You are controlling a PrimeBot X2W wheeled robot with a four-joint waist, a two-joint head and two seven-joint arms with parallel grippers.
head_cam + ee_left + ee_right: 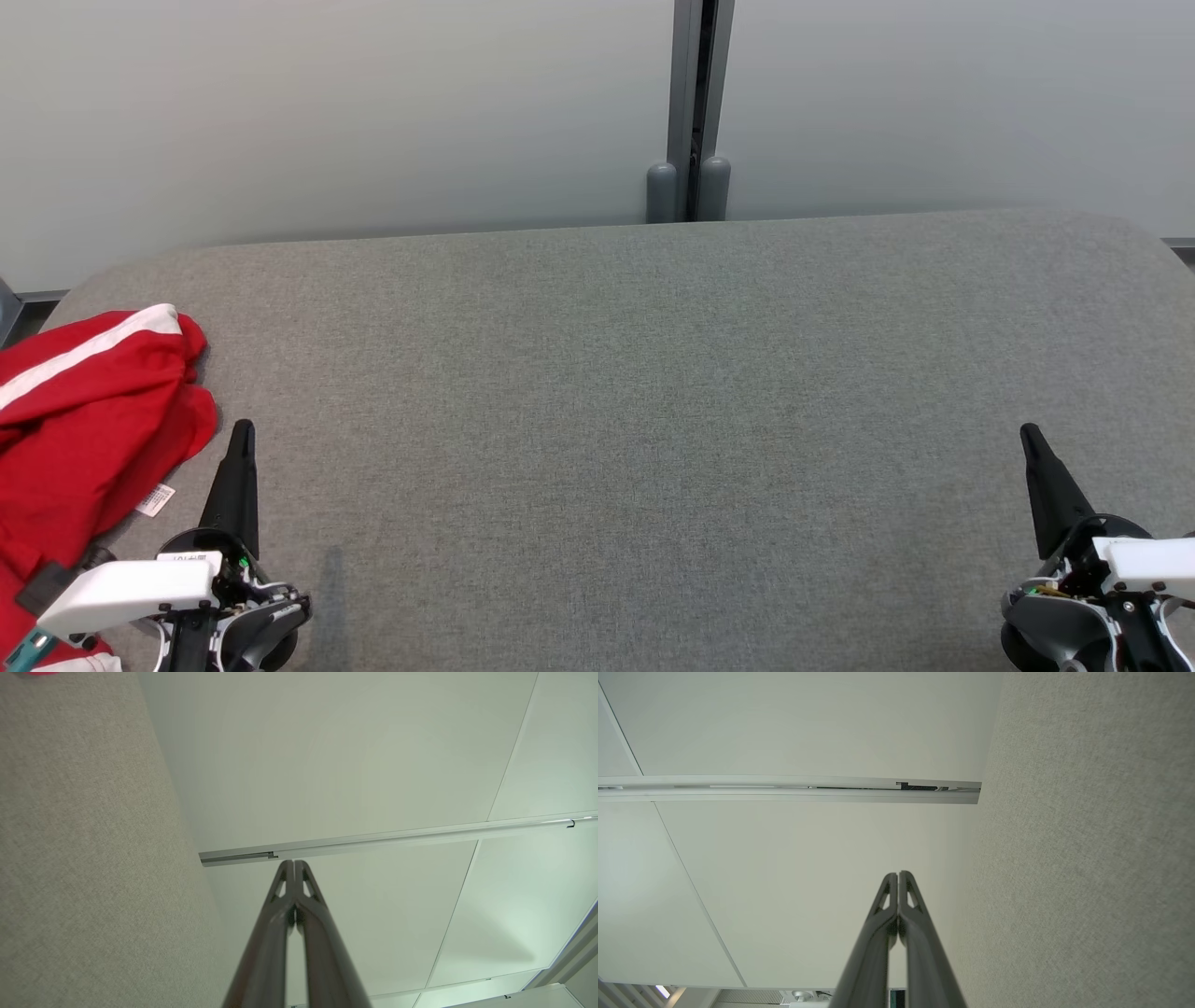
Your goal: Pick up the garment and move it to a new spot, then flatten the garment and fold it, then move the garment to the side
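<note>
- Garment (pixel 84 420), red with a white stripe (pixel 93 347), lies crumpled at the far left of the grey table (pixel 597 420). Part of it runs out of the head view, and a small label (pixel 156 500) shows at its near edge.
- The first pickup appears to be the step in hand, and it has not yet begun. Done well, it likely means parting the left fingers before descending. They should pinch a bunched fold near the cloth's right edge rather than one loose layer, then lift high enough that trailing fabric does not drag.
- Left gripper (pixel 243 434) hovers just beside the garment's right edge. Its two dark fingers are pressed tip to tip, grasp nothing and are clear of the cloth. The left wrist view shows the tips meeting against the pale wall (pixel 373 756).
- The table's wide grey middle looks the natural new spot for flattening and folding.
- Right gripper (pixel 1030 434), at the far right and well apart from the garment, also has its fingers fully together and carries nothing.
</note>
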